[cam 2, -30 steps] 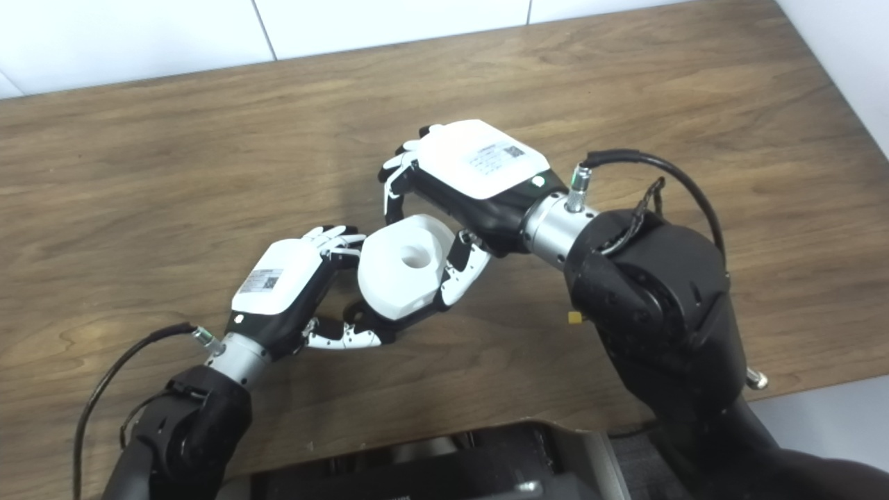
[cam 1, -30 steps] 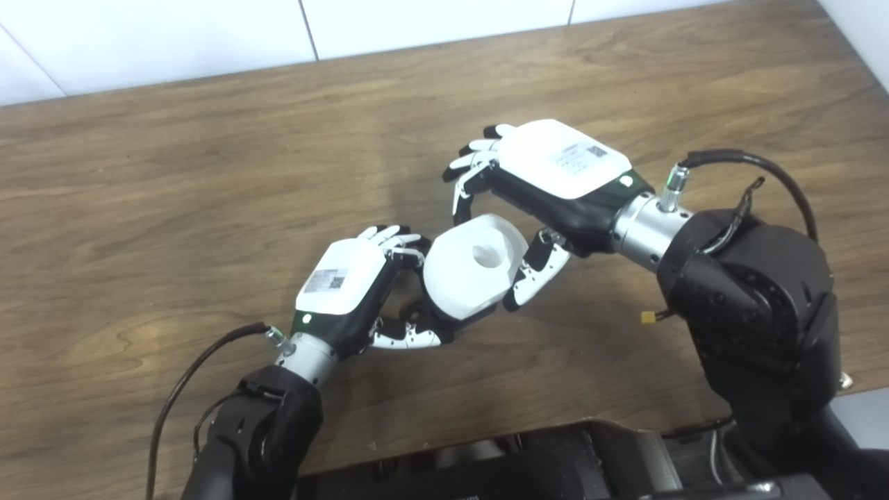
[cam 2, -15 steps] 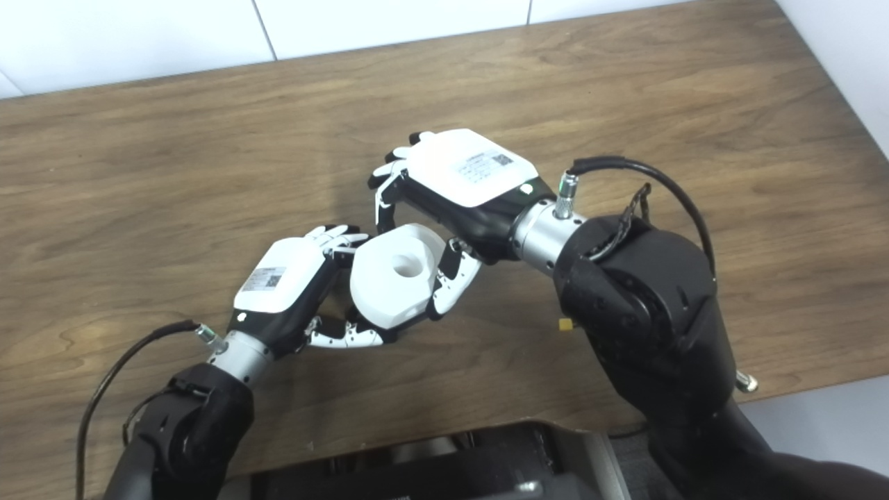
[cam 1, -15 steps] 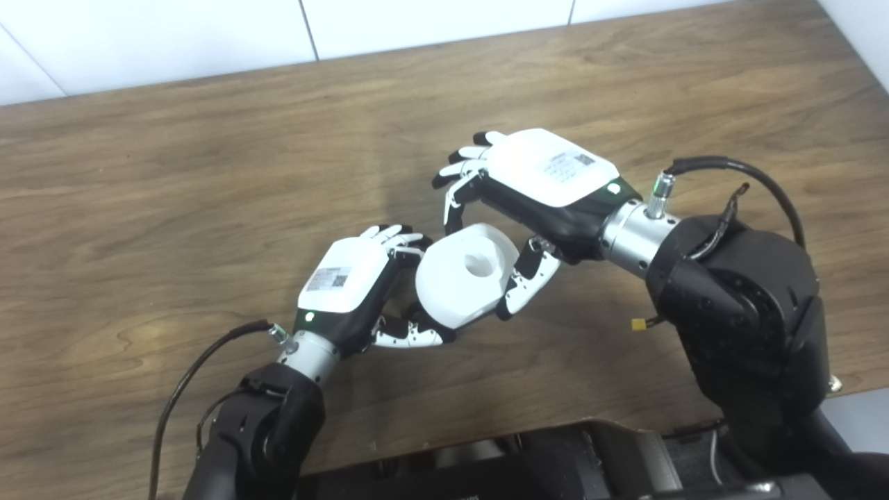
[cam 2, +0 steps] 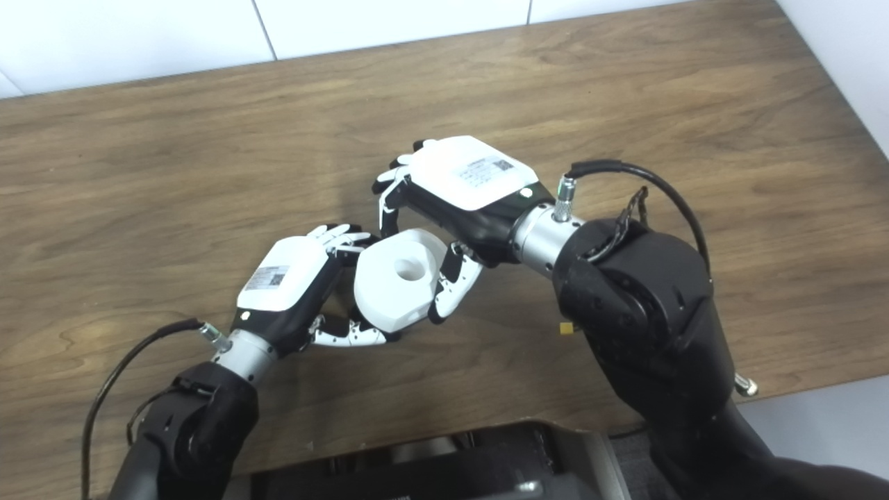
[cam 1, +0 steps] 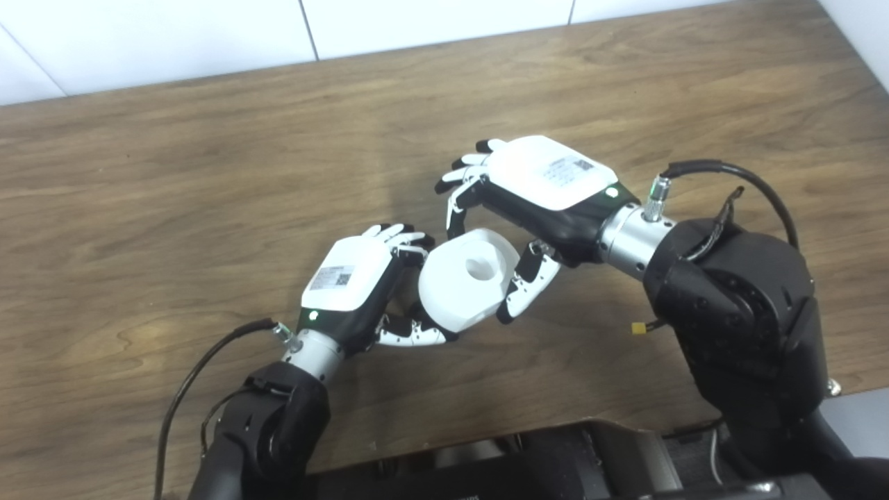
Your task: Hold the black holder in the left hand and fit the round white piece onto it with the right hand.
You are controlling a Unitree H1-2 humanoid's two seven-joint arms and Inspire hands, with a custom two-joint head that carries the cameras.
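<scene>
One round white piece (cam 1: 467,280), smooth matte plastic, faceted rim, round hole in its top, sits mid-desk between both hands. Right hand (cam 1: 538,198) clasps it, fingers (cam 1: 455,208) curled over the far edge, thumb on the right side. Left hand (cam 1: 354,285) wraps something dark under the piece's left side, probably the black holder, mostly hidden. Wood-grain desk (cam 1: 173,180); white tiled wall (cam 1: 417,21) beyond.

Left robot hand (cam 1: 351,278) curled, fingers closed; right robot hand (cam 1: 535,187) arched, fingers spread.
</scene>
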